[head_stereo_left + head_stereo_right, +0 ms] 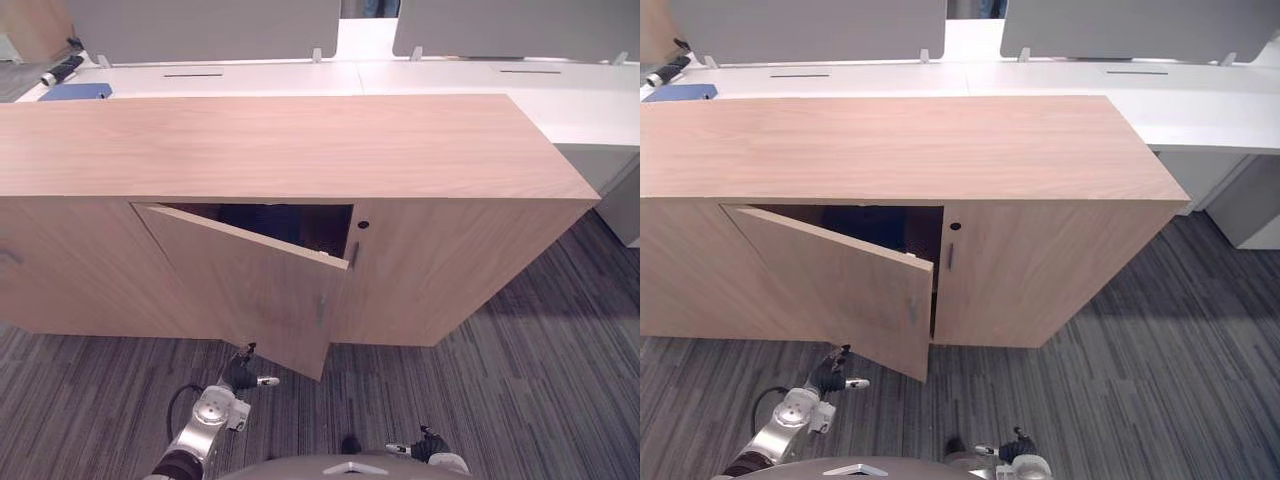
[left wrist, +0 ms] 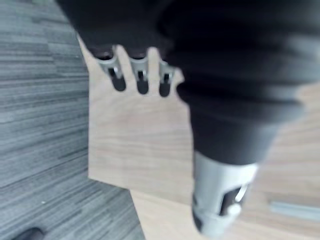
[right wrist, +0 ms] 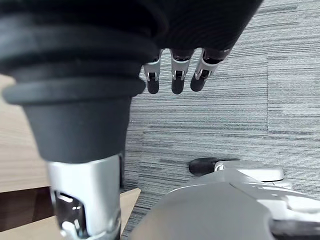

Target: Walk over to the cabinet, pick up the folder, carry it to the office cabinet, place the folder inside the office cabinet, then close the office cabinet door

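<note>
Since left hand (image 1: 240, 374) and right hand (image 1: 429, 444) hang empty, fingers (image 2: 142, 82) straight, folder likely stowed inside; light-wood office cabinet (image 1: 300, 140), hinged wooden door (image 1: 250, 290) ajar, closing not yet done.

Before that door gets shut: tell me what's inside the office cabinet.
Past the half-open door, the office cabinet is dark inside; nothing in it can be made out. The door hides the lower part.

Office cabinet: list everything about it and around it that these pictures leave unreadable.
Cabinet interior: left eye view, dark, mostly covered by the half-open door; whether the folder is inside cannot be told.
Left hand: left wrist view, blurred; contact with the door unclear.
Blue flat item on the far desk: left eye view, too small to identify.
</note>
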Controlling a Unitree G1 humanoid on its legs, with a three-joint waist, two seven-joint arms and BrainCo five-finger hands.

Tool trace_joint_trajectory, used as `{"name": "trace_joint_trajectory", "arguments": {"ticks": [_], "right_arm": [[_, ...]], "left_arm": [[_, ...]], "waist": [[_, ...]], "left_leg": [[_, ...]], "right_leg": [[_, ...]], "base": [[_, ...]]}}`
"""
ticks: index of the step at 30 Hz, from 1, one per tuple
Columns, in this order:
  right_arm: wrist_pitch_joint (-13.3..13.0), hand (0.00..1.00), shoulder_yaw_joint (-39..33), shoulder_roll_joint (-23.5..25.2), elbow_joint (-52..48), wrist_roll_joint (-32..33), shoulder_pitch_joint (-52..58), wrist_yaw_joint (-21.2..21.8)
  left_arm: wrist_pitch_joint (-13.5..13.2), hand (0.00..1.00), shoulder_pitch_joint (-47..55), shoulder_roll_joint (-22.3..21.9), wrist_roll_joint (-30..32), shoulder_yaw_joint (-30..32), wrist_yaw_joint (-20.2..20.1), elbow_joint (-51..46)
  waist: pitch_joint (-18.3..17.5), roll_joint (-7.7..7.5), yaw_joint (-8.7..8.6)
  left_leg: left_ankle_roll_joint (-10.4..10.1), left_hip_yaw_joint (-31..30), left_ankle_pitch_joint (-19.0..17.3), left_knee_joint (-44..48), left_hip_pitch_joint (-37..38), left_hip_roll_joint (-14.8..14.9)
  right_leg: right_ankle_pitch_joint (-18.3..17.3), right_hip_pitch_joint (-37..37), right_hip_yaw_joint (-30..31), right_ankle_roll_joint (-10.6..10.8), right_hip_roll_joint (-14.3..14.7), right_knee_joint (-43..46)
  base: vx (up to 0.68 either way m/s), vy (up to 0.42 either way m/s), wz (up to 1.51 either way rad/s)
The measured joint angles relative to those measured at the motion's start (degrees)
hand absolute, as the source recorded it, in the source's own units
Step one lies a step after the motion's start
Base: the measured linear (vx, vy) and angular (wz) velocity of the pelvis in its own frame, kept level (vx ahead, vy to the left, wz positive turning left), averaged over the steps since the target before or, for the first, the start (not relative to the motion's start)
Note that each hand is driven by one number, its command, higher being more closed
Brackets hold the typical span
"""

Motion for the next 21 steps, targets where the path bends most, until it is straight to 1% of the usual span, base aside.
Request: {"name": "trace_joint_trajectory", "arguments": {"ticks": [2, 6, 10, 17, 19, 21], "right_arm": [[-0.01, 0.00, -0.01, 0.00, 0.32, 0.02, -0.02, -0.01], [-0.01, 0.00, -0.01, 0.09, 0.39, 0.10, 0.24, -0.03], [-0.01, 0.00, -0.12, 0.34, 0.44, 0.70, 0.57, -0.05], [-0.01, 0.00, -1.32, 0.52, 0.99, 1.38, 0.52, -0.02], [-0.01, 0.00, -1.97, 0.53, 0.99, 2.00, 0.37, -0.01], [-0.01, 0.00, -2.20, 0.50, 1.02, 2.30, 0.19, -0.01]], "left_arm": [[0.00, 0.00, 0.00, -0.17, 0.43, 0.00, 0.00, 0.04], [0.00, 0.00, 0.30, -0.41, 0.41, 0.12, 0.01, 0.69], [-0.01, 0.00, 1.48, -0.49, 0.40, 2.70, 0.01, 3.19], [0.46, 0.00, 3.92, -0.41, 0.45, 9.44, 0.30, 9.51], [0.63, 0.00, 4.56, -0.43, 0.81, 11.18, 1.21, 10.72], [0.87, 0.00, 4.88, -0.47, 1.63, 12.40, 1.29, 11.49]], "waist": [[-0.10, -0.15, 0.22], [-0.69, -0.72, 0.40], [-1.08, -1.37, 0.43], [-1.07, -1.30, 0.79], [-0.90, -1.04, 0.83], [-0.76, -0.84, 0.84]], "left_leg": [[-0.37, -0.15, -0.23, 0.00, -0.15, 0.03], [-0.45, -0.19, -0.32, 0.00, -0.22, -0.01], [-0.58, -0.16, -0.75, 0.00, -0.24, -0.05], [-0.64, -0.05, -0.75, 0.04, 0.56, 0.10], [-0.68, 0.01, -0.74, 0.04, 0.82, 0.22], [-0.69, 0.07, -0.75, 0.04, 0.91, 0.27]], "right_leg": [[-0.39, -0.12, -0.02, -0.01, 0.00, 0.01], [-0.44, -0.23, 0.02, 0.05, -0.03, -0.26], [-0.37, 0.00, 0.08, 0.14, -0.04, -0.56], [0.03, 1.29, -0.14, 0.27, 0.16, -0.98], [0.02, 1.57, -0.18, 0.25, 0.25, -0.98], [0.02, 1.60, -0.11, 0.24, 0.27, -0.98]], "base": [[-0.09, -0.032, 0.02], [-0.05, -0.017, 0.00], [0.02, -0.008, -0.02], [0.05, -0.030, 0.00], [-0.02, -0.053, 0.00], [-0.06, -0.055, -0.02]]}}
